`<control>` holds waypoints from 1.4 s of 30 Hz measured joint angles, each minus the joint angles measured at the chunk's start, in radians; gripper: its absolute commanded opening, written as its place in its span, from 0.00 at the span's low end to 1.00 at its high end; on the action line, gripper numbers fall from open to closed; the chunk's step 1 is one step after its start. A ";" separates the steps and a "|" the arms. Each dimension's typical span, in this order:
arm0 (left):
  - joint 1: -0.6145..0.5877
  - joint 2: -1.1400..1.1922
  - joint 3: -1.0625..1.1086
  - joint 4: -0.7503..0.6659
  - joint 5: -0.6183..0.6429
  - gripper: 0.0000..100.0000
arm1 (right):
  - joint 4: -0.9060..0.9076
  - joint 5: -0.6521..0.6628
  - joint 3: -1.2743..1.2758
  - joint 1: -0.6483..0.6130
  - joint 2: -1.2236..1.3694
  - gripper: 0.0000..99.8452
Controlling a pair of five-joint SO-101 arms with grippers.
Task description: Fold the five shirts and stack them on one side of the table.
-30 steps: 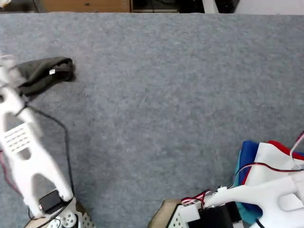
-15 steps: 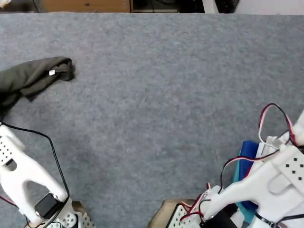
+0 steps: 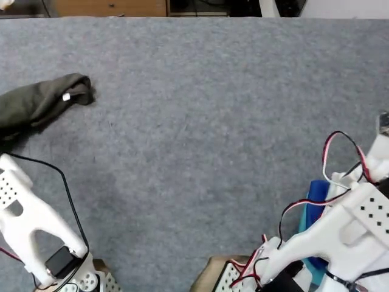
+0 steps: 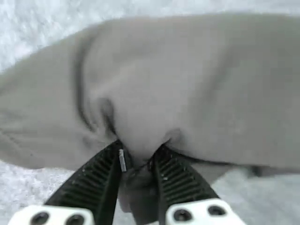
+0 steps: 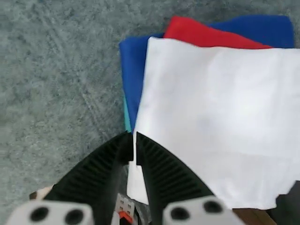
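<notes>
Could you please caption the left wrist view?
Left end effector pinches a fold of the olive shirt.

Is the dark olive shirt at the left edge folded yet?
Not folded. The olive shirt lies bunched in a lump on the table, a wrinkle of it pinched in the left gripper.

One olive shirt (image 3: 36,103) lies loose. The folded stack (image 5: 215,122) seems to hold four. Two arms: left arm (image 3: 29,222), right arm (image 3: 349,234).
</notes>
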 measured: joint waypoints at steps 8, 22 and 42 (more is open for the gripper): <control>0.098 -0.272 0.078 0.011 0.000 0.02 | -0.006 0.000 0.121 -0.012 0.000 0.02; 0.698 -1.148 1.073 -0.025 0.000 0.02 | -0.057 0.000 0.124 -0.012 0.000 0.02; 1.068 -1.427 1.703 -0.032 0.000 0.23 | -0.057 0.000 0.124 -0.224 0.000 0.27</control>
